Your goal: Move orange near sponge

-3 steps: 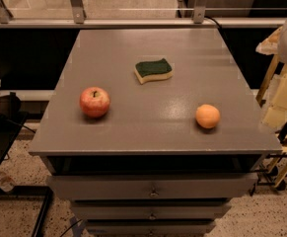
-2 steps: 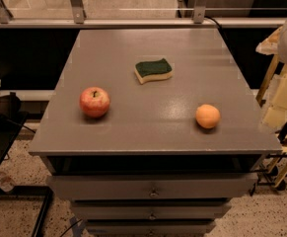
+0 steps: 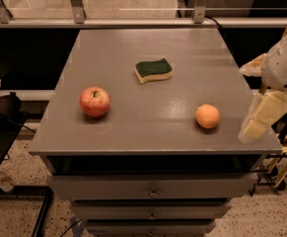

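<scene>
- Camera view cuts off the arm at the right edge; only its white housing and the pale claw are seen, and whether the claw is apart or together cannot be told.
- The claw is held over the bench's right edge, near its front right corner, angled downward.
- The orange lies near that corner, well apart from the sponge.
</scene>
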Tool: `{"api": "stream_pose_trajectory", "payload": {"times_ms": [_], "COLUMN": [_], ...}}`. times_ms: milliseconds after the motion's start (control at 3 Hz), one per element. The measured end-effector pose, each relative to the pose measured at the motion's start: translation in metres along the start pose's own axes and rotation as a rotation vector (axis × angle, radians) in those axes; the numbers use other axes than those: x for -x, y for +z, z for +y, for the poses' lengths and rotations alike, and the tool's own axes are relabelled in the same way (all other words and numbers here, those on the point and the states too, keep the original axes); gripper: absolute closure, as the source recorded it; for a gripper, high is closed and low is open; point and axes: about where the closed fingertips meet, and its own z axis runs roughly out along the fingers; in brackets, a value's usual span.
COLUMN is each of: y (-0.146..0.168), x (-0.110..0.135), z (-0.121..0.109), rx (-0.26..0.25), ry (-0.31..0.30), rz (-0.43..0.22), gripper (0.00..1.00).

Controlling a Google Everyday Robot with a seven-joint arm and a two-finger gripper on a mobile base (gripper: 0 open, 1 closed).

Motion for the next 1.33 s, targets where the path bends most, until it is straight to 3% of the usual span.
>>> {"api": "stream_pose_trajectory", "payload": {"times_ms": [333, 667, 1000, 1333], "y": [0.045, 0.072, 0.086, 0.093], "x": [0.004, 0.013, 0.022, 0.025], "z": [-0.004, -0.006, -0.005, -0.004], "rx": [0.041, 0.048, 0.057, 0.058], "ry": [0.013, 0.007, -0.016, -0.029], "rz": [-0.126, -0.212, -0.242, -0.258], "gripper": [0.00, 0.00, 0.00, 0.18]}}
